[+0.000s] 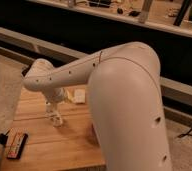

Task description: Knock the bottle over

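The robot's big white arm [124,105] fills the right and centre of the frame, hiding much of the pale wooden table [54,145], on whose lower-left corner lies a small dark and orange flat object [16,145]. Left of centre, the gripper [54,116] hangs well above the tabletop below the wrist, with a small white block [79,96] just beyond it; the bottle is hidden. Farther back, a pale ledge [19,40] and dark wall run across the frame, below a cluttered shelf [154,20].

Warm, dim light — my gripper [55,118] is soft with blur, its shadow falling on the worktop [44,145] beneath.
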`<action>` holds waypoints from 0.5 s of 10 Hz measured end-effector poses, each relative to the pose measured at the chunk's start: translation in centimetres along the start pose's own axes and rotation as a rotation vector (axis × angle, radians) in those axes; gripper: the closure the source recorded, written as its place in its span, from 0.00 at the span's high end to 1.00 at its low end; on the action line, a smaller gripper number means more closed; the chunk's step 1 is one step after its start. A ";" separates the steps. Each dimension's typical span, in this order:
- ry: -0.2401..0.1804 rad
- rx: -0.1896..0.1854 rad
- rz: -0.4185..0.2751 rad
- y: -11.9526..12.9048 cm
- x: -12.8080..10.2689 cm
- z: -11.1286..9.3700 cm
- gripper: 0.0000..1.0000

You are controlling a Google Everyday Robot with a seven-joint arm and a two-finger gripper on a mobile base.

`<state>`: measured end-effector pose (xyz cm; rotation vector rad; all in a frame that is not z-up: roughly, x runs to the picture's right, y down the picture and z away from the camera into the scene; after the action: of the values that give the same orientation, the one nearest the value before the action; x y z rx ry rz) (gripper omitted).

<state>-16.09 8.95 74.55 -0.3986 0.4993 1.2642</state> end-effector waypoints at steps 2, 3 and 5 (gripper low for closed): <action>0.032 -0.113 0.017 1.5 0.0 -0.7 0.65; 0.043 -0.142 0.022 1.6 0.0 -0.9 0.65; 0.067 -0.202 0.025 1.8 -0.1 -1.3 0.65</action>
<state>-18.04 8.67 73.50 -0.6078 0.4358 1.3330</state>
